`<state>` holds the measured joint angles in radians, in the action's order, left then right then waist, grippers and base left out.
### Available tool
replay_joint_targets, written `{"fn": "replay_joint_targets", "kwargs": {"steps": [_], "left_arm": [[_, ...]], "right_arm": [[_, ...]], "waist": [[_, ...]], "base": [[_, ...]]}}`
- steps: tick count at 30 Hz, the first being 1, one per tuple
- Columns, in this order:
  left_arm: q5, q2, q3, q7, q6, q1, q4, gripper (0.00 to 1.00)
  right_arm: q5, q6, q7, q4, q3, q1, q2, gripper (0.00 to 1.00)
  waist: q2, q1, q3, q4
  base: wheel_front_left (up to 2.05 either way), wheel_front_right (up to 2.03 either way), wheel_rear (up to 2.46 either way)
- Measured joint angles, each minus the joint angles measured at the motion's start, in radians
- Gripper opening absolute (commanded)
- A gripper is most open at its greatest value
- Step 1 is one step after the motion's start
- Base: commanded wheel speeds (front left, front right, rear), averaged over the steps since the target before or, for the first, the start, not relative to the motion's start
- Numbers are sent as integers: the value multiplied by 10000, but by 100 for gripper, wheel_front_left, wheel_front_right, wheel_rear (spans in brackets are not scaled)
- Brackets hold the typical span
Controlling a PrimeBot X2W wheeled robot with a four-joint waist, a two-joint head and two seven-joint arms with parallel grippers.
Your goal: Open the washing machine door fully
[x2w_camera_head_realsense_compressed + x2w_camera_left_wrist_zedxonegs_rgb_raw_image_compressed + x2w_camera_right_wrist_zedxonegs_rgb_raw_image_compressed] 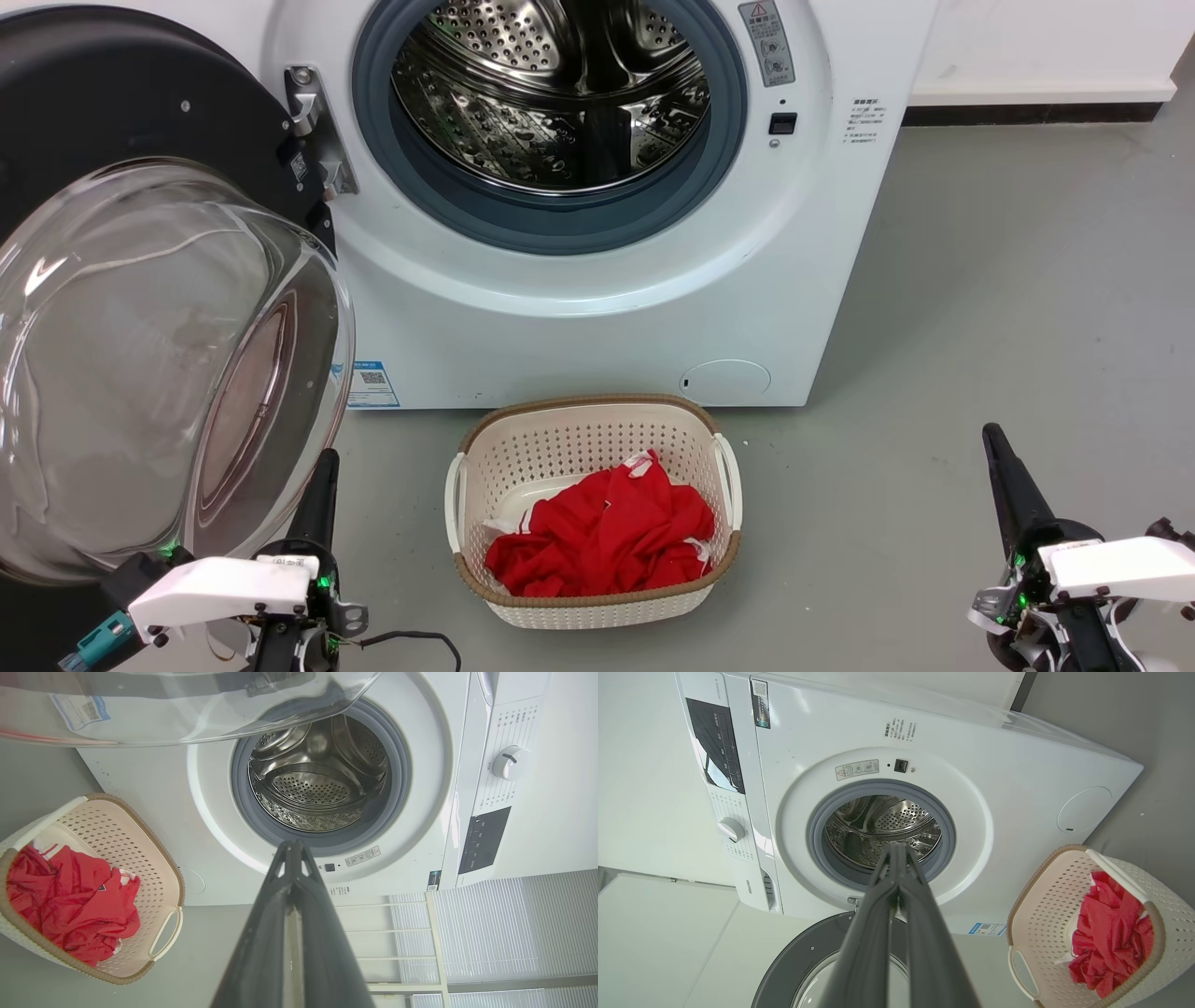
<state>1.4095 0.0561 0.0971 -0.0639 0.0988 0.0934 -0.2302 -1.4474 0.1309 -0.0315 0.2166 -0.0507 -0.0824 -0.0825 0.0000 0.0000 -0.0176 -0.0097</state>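
Observation:
The white washing machine (607, 327) stands ahead with its steel drum (560, 84) exposed. Its round black door (112, 112) hangs swung out to the left on the metal hinge (313, 131), and the clear glass bowl (159, 373) bulges toward me. My left gripper (325, 467) is shut and empty, its tip just right of the bowl's lower rim, whether touching I cannot tell. Low at the right, my right gripper (991, 439) is shut and empty, over bare floor. The door (803, 961) also shows in the right wrist view, and its glass bowl (187, 704) in the left wrist view.
A beige perforated basket (597, 439) holding red cloth (602, 537) sits on the grey floor in front of the machine, between my two arms. A white wall and dark skirting (1027, 112) run behind at the right. A cable (411, 639) trails by my left wrist.

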Motion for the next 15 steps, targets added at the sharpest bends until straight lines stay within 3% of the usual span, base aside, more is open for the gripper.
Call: {"fn": "replay_joint_targets", "kwargs": {"steps": [15], "left_arm": [[1162, -33, 88, -299, 171, 90, -82, 0]], "right_arm": [[-1124, 0, -305, 142, -132, -57, 12, 0]], "waist": [[0, 0, 80, 53]], "base": [[0, 0, 0]]}}
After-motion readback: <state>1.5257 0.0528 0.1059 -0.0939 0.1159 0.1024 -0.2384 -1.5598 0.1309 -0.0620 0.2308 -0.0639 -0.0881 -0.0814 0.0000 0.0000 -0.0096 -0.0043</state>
